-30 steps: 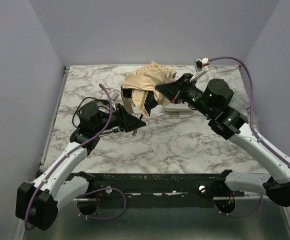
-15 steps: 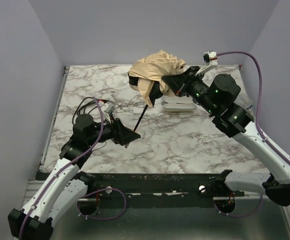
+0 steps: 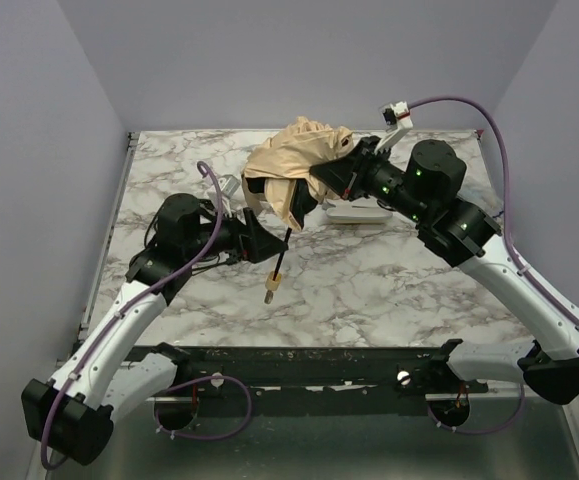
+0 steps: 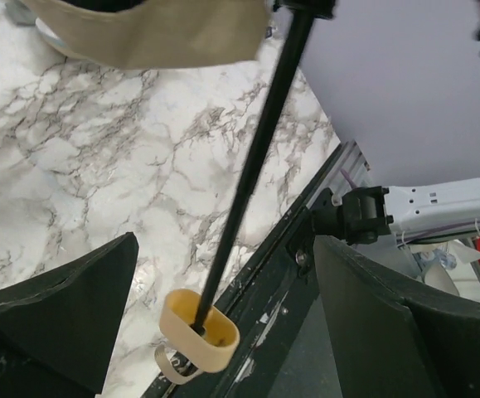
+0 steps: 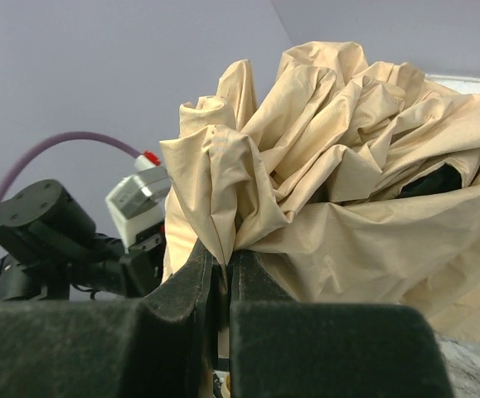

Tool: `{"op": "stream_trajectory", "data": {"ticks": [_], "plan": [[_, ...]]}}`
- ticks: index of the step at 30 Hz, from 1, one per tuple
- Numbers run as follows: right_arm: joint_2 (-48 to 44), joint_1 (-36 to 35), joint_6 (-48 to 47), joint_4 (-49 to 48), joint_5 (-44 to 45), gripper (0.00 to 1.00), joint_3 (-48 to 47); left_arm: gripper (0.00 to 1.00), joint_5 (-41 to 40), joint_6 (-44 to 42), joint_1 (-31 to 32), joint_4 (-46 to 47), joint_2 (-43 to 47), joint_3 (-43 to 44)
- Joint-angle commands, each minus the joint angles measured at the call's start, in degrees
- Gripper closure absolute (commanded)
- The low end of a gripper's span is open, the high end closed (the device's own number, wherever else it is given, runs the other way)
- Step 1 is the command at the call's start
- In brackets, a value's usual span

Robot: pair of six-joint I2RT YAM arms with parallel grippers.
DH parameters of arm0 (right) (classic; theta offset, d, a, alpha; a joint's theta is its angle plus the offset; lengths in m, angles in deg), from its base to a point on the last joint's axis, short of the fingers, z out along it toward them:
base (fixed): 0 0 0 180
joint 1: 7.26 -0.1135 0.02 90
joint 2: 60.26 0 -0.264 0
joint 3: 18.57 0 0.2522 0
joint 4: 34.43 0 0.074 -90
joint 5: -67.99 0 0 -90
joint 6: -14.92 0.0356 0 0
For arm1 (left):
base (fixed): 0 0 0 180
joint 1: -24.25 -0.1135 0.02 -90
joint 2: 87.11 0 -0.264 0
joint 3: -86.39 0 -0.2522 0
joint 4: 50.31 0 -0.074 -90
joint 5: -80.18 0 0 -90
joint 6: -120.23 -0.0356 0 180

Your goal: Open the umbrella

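Observation:
The umbrella's crumpled tan canopy (image 3: pixel 291 163) hangs above the back of the table, its black underside showing. My right gripper (image 3: pixel 321 181) is shut on a fold of that fabric (image 5: pixel 347 166), the fingertips pinched together (image 5: pixel 225 250). The thin black shaft (image 3: pixel 280 250) slants down from the canopy to a tan handle (image 3: pixel 268 293) with a small wrist loop (image 4: pixel 172 368), hanging free above the table. My left gripper (image 3: pixel 266 244) is open, its fingers (image 4: pixel 65 311) wide apart with the shaft (image 4: pixel 256 157) passing between them untouched; the handle (image 4: pixel 198 330) hangs below.
A pale oval hard case (image 3: pixel 355 212) lies on the marble table (image 3: pixel 389 280) under the right arm, behind the canopy. The black front rail (image 3: pixel 299 358) runs along the near edge. Grey walls close in the sides and back.
My left gripper has let go of the shaft's end and moved back up toward the canopy; the handle now hangs free. The right gripper has carried the canopy slightly left and down.

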Motion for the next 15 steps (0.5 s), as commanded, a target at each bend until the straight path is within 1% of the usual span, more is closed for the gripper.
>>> {"op": "stream_trajectory", "data": {"ticks": [1, 3, 7, 10, 12, 14, 15], "plan": [[-0.51, 0.14, 0.53, -2.89, -2.15, 0.99, -3.36, 0.15, 1.50, -0.10, 1.20, 3.06, -4.64, -0.44], [-0.28, 0.14, 0.50, -2.97, -1.93, 0.99, -3.85, 0.17, 2.60, 0.52, 2.20, 4.87, -6.44, -1.13], [0.62, 0.22, 0.95, -3.26, -1.95, 0.99, -4.80, 0.18, 2.56, 1.30, 5.58, 7.89, -8.63, -2.66], [1.03, 0.14, 1.23, -3.52, -0.58, 0.99, -5.16, 0.22, 1.56, 0.87, 8.62, 8.25, -9.37, -3.41], [1.43, 0.14, 1.27, -3.45, 0.16, 0.99, -5.60, 0.30, 0.73, 0.81, 10.13, 8.52, -9.27, -4.74], [1.94, 0.18, 1.28, -3.12, 0.53, 0.99, -6.14, 0.42, 0.22, 1.45, 10.88, 9.28, -8.65, -6.20], [2.21, 0.14, 1.27, -2.94, 0.76, 0.99, -6.24, 0.50, 0.04, 1.91, 11.02, 9.50, -8.23, -6.73]]}}
